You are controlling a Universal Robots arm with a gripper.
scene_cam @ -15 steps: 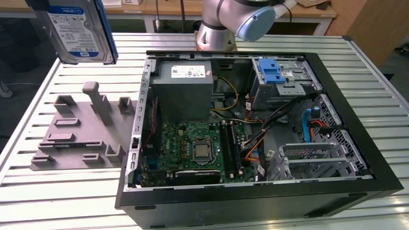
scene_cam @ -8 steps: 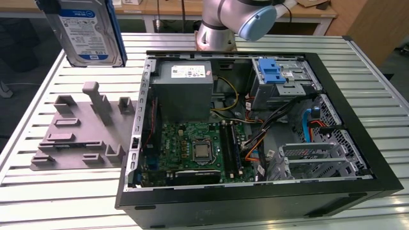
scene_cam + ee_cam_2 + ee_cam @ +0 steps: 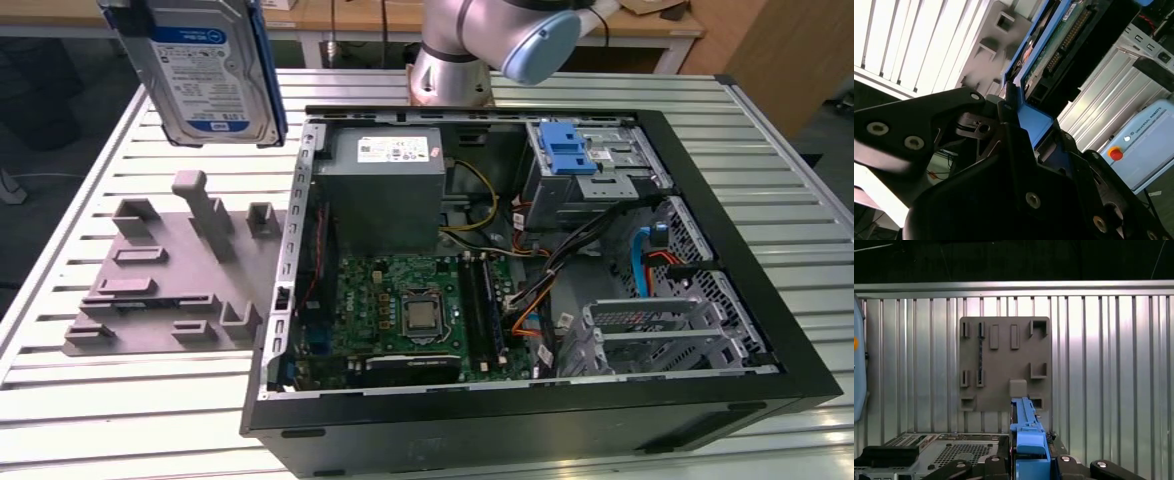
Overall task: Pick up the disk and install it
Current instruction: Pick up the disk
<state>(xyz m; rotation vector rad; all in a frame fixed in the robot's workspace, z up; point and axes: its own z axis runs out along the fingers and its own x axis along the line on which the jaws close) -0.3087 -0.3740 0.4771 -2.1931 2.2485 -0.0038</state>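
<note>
**Robotics lab workbench**

A robot arm's base [image 3: 447, 75] is standing on a slatted aluminium table [image 3: 134, 420]. An opened computer case [image 3: 534, 250] and a grey fixture plate [image 3: 147, 290] are lying on it, and a wooden workbench [image 3: 654, 35] is showing behind.

The disk [image 3: 211, 75] hangs upright in the air above the grey fixture plate [image 3: 154, 275], open PC case [image 3: 534, 400] right beside on the tabletop [image 3: 120, 410].
</note>
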